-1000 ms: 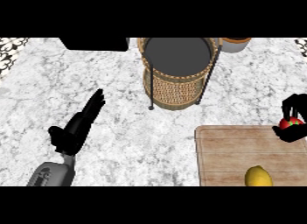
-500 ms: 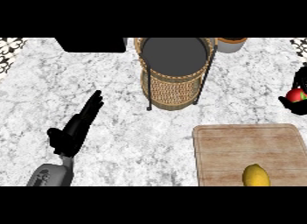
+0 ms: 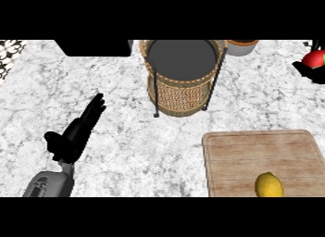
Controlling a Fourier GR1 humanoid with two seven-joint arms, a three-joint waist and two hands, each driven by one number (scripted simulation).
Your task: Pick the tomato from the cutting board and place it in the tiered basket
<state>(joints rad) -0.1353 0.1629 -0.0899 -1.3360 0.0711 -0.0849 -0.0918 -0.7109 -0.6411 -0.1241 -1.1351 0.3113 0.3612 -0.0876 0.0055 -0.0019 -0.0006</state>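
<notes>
Because the tomato [image 3: 318, 58] is carried high at the view's right edge, well apart from the tiered basket [image 3: 183, 74], a long sideways run toward nine o'clock is judged to remain, and the basket's upright wire frame could be clipped on the way in; the tomato could also be released short of the dark upper tray and roll onto the marble counter [image 3: 124, 129]. The right hand [image 3: 320, 73] is partly cut off by the frame, so the grip cannot be fully checked. Its fingers are seen curled under and around the tomato, which is cupped just above them, toward twelve o'clock of the palm. The cutting board [image 3: 260, 152] is left with only a lemon [image 3: 269, 184] at its near edge. The left hand [image 3: 76, 134] is rested on the counter at the lower left, fingers straight, nothing held.
</notes>
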